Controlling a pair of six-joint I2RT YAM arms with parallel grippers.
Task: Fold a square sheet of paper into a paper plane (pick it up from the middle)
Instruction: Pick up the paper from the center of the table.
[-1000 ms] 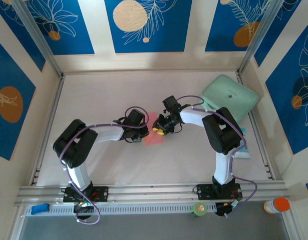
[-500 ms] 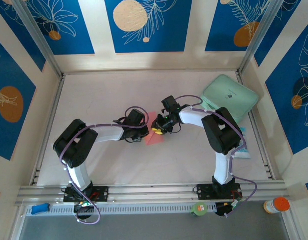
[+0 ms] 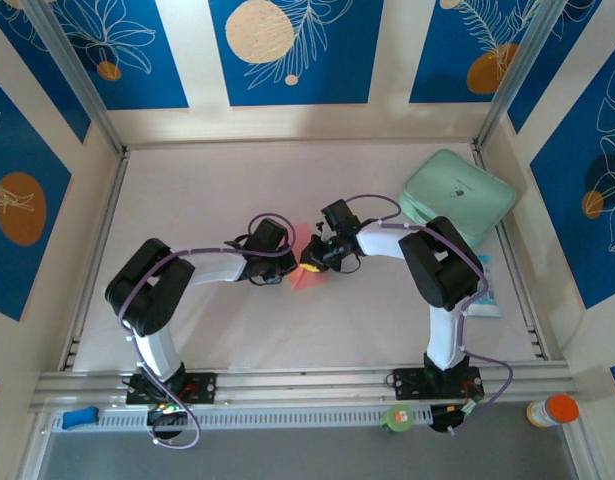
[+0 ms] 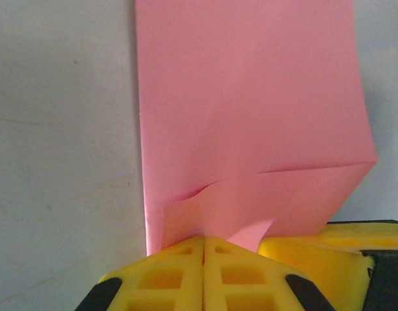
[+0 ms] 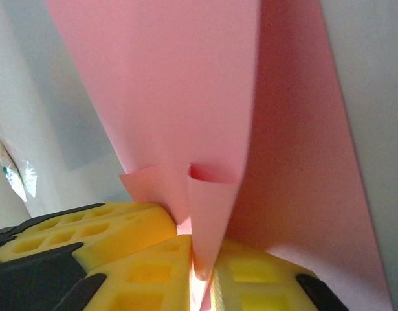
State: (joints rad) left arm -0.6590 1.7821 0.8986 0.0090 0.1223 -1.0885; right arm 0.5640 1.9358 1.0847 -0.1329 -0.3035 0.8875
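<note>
Where the two arms meet at the middle of the table [image 3: 207, 190], the sheet of paper [image 3: 309, 281] is held between them. From above it is seen as a small salmon-pink shape, partly hidden by both wrists. The left gripper [image 3: 289, 264] is set at the paper's left side and the right gripper [image 3: 312, 262] at its right, the two heads just beside one another. From the left wrist, the left gripper's yellow fingers [image 4: 176, 275] are seen pressed flat together, with the near edge of the sheet clamped in the seam. A creased flap is folded across the sheet just above them, and the rest is stretched away over the pale table. From the right wrist, a curled fold of the sheet is drawn down between the right gripper's yellow fingers [image 5: 137, 227], which are closed on it. A mint-green pad [image 3: 459, 195] is laid at the far right corner, well apart from the paper.
</note>
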